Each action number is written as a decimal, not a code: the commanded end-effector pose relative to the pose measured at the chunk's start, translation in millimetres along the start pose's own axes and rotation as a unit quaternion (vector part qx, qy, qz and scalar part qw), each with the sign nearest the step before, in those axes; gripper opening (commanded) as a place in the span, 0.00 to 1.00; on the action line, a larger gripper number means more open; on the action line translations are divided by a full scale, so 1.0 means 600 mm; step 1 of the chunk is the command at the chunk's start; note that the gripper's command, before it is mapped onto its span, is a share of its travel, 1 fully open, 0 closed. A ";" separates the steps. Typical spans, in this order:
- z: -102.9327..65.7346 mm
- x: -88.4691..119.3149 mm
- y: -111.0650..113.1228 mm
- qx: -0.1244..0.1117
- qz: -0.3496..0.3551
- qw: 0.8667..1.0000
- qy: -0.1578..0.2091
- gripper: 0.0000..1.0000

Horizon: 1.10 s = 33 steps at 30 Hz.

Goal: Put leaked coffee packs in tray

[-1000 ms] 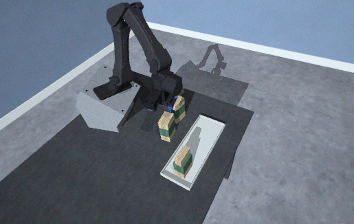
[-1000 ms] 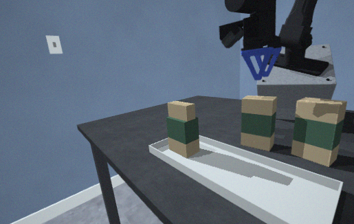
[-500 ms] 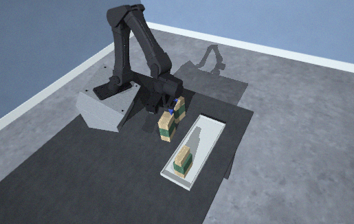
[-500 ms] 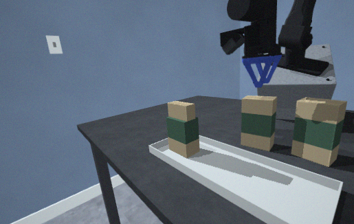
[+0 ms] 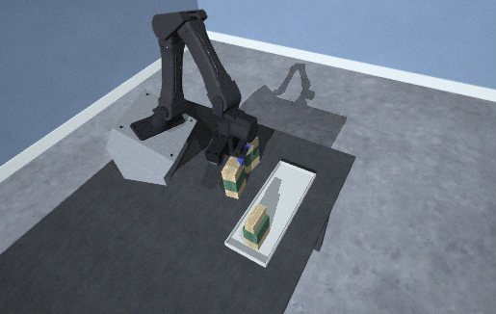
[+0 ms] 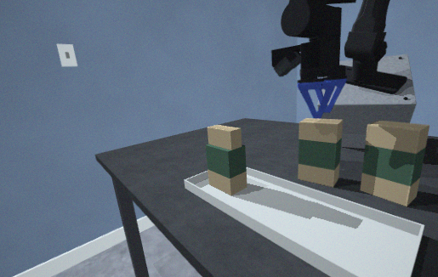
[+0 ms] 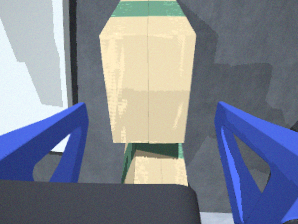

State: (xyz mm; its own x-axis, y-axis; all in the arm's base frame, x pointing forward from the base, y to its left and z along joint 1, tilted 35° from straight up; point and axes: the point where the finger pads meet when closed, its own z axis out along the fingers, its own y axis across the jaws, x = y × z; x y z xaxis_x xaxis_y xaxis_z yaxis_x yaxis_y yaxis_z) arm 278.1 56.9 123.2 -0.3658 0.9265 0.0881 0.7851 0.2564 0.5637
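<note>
Three tan coffee packs with green bands stand upright. One pack point(image 5: 256, 225) point(image 6: 226, 158) stands inside the white tray point(image 5: 293, 187) point(image 6: 313, 229) point(image 7: 27, 43), near its front end. The other two stand on the dark table beside the tray: a middle pack point(image 5: 234, 180) point(image 6: 319, 150) point(image 7: 148, 83) and a far pack point(image 5: 253, 153) point(image 6: 394, 163) point(image 7: 157, 171) closer to the arm's base. My gripper point(image 5: 243, 153) point(image 6: 319, 111) point(image 7: 151, 111) has blue fingers. It is open and empty, pointing down just above the middle pack's top, with one finger to each side.
The dark table point(image 5: 114, 231) point(image 6: 164, 170) carries everything. The arm's grey base block point(image 5: 147, 154) point(image 6: 381, 99) stands at the table's back corner, behind the two packs. The tray's far half holds nothing.
</note>
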 end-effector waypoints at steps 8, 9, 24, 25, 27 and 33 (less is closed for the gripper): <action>-0.004 -0.007 0.008 -0.013 0.003 1.000 -0.011 0.79; -0.004 -0.007 0.007 -0.013 0.003 1.000 -0.011 0.79; -0.004 -0.007 0.007 -0.013 0.003 1.000 -0.011 0.79; -0.004 -0.007 0.007 -0.013 0.003 1.000 -0.011 0.79; -0.004 -0.007 0.007 -0.013 0.003 1.000 -0.011 0.79; -0.003 -0.013 0.010 -0.011 0.003 1.000 -0.012 0.79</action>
State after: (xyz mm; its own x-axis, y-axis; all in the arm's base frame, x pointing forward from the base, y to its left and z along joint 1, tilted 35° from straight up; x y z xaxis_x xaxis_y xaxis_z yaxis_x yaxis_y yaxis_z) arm 279.6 56.5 124.1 -0.3631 0.9278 0.0855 0.7823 0.2537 0.5689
